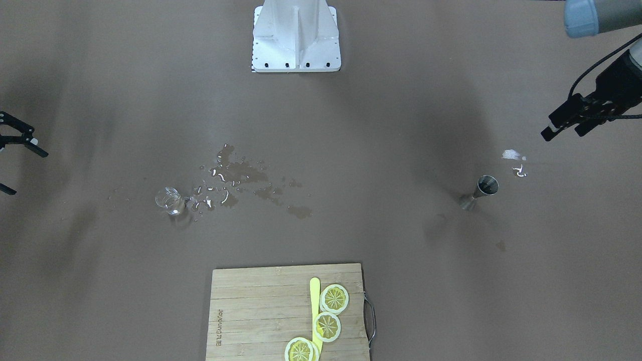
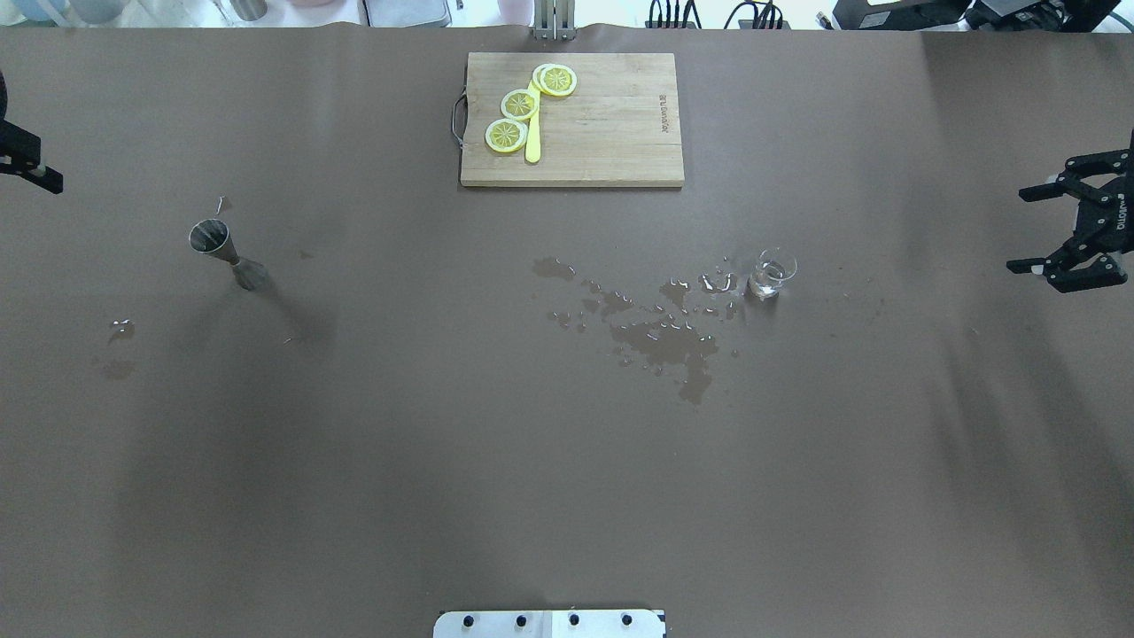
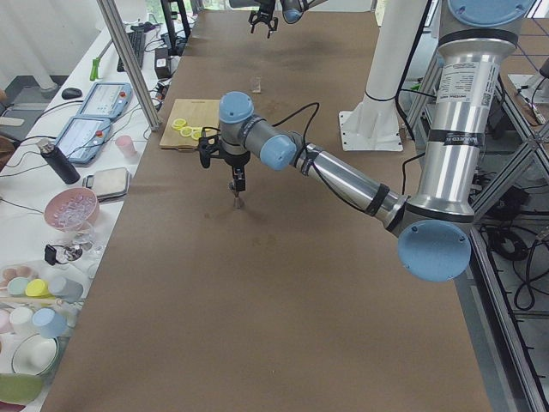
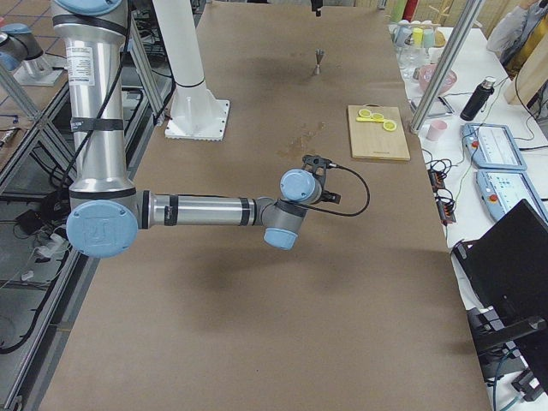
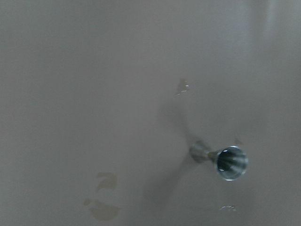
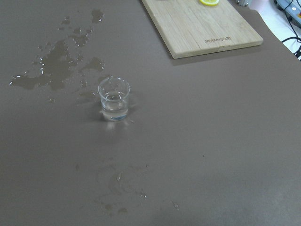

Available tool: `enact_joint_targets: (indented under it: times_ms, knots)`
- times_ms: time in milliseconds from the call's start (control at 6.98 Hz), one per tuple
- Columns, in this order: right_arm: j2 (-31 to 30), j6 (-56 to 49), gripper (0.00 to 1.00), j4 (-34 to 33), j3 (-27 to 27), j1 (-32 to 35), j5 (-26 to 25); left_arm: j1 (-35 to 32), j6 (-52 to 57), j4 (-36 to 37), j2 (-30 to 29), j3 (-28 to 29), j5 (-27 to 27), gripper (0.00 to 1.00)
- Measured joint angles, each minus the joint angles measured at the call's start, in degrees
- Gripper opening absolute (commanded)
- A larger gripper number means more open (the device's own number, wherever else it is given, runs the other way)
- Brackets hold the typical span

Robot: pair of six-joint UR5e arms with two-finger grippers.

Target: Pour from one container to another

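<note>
A steel jigger [image 1: 481, 191] [image 2: 221, 251] [image 5: 226, 162] stands upright on the robot's left half of the brown table. A small clear glass [image 1: 169, 200] [image 2: 771, 273] [image 6: 114, 100] with a little clear liquid stands on the right half, beside a spill. My left gripper [image 1: 564, 133] hovers open and empty, out past the jigger toward the table's left end. The right gripper [image 2: 1059, 230] [image 1: 22, 170] is open and empty too, well off the glass near the right end. Neither wrist view shows its own fingers.
Spilled water [image 2: 664, 332] [image 1: 235, 175] [image 6: 56, 56] spreads over the table's middle beside the glass. A wooden cutting board [image 2: 611, 142] [image 1: 251, 316] with lemon slices [image 2: 520, 105] and a yellow knife [image 2: 532, 142] lies at the far edge. Small wet spots [image 1: 516, 163] lie near the jigger.
</note>
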Motion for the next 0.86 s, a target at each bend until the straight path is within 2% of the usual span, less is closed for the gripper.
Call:
enact_joint_targets:
  times_ms: [286, 430, 859]
  knots:
    - [3.6, 4.9, 1.0, 5.5, -3.7, -1.0, 0.9, 4.7, -7.8, -11.5, 4.0, -0.9, 6.0, 0.99]
    - [5.2, 5.6, 1.0, 6.3, -5.4, -1.1, 1.4, 7.2, -11.2, -14.3, 5.4, -2.2, 9.1, 0.99]
    - [7.4, 7.3, 1.0, 7.0, -7.2, -1.2, 4.0, 16.8, -17.5, -15.9, 9.0, -7.8, 21.5, 0.99]
